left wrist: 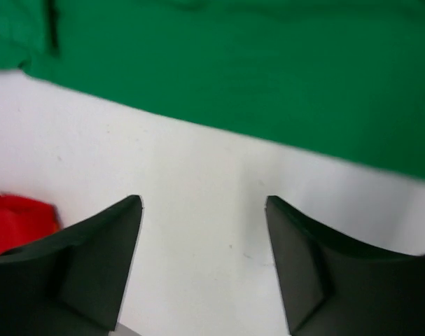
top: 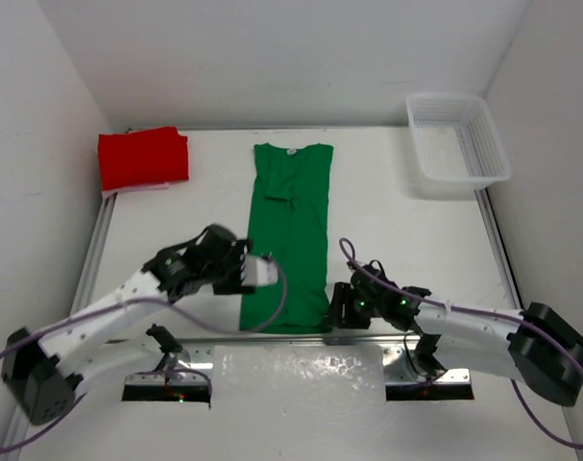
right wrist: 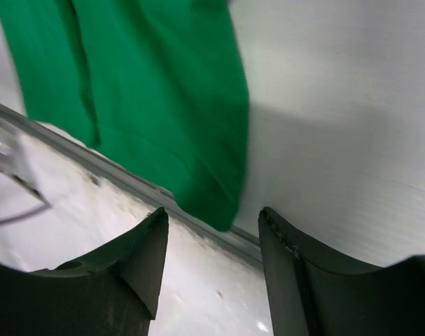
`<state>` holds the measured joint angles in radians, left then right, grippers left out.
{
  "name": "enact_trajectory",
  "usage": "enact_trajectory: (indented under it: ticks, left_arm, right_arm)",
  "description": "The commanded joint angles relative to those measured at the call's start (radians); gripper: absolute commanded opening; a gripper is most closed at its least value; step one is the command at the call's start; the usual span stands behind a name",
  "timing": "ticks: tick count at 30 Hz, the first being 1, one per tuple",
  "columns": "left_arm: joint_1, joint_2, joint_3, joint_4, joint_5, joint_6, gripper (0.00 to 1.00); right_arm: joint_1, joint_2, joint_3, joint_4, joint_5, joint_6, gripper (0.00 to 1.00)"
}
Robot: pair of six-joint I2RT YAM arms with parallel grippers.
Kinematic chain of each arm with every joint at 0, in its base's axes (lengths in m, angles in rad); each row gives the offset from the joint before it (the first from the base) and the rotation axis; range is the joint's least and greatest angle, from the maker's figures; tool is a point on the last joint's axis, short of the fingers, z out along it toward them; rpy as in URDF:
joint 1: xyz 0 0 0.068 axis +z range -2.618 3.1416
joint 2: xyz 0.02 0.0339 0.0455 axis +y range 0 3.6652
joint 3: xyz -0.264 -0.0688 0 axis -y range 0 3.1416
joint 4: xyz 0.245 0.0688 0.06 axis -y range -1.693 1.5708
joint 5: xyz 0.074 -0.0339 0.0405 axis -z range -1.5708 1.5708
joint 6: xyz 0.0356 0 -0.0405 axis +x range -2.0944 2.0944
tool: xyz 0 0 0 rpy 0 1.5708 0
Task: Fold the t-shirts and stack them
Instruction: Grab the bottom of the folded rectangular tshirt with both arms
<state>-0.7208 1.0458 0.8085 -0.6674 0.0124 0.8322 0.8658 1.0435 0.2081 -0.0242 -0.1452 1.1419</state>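
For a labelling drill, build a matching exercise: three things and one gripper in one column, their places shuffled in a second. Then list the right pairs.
Things:
1. red t-shirt
2. green t-shirt
3. basket
4. right gripper

Places:
A. far right corner of the table
B. at the green t-shirt's near right hem corner
C. far left corner, folded
D. middle, laid out as a long strip

Pairs: 1-C, 2-D, 3-A, 4-B

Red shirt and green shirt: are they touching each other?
Apart. The top view shows bare table between the red shirt and the green shirt.
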Motion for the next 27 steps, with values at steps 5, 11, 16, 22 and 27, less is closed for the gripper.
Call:
enact_trajectory:
  ticks: [5,11,16,22,27]
  left_arm:
    - [-0.035,-0.446,-0.391,-0.063,0.321,0.772,0.59]
    - [-0.039,-0.468,-0.518,0.069,0.46,0.831,0.61]
    - [-0.051,-0.278,-0.499,0.077,0.538,0.817,0.61]
    - [-0.091,-0.247,-0.554,0.106,0.551,0.84,0.49]
    - [-0.111,-0.214,-0.568,0.175,0.548,0.791,0.36]
  right_arm:
    - [-0.047,0.076,0.193,-0.312,-0.001,-0.245,0.52]
    - [-0.051,0.179,0.235,-0.272,-0.027,-0.235,0.47]
    - [-0.05,0.213,0.214,-0.198,-0.063,-0.217,0.43]
    - [-0.044,0.26,0.189,-0.122,-0.094,-0.176,0.37]
    - [-0.01,0.312,0.186,-0.065,-0.131,-0.157,0.33]
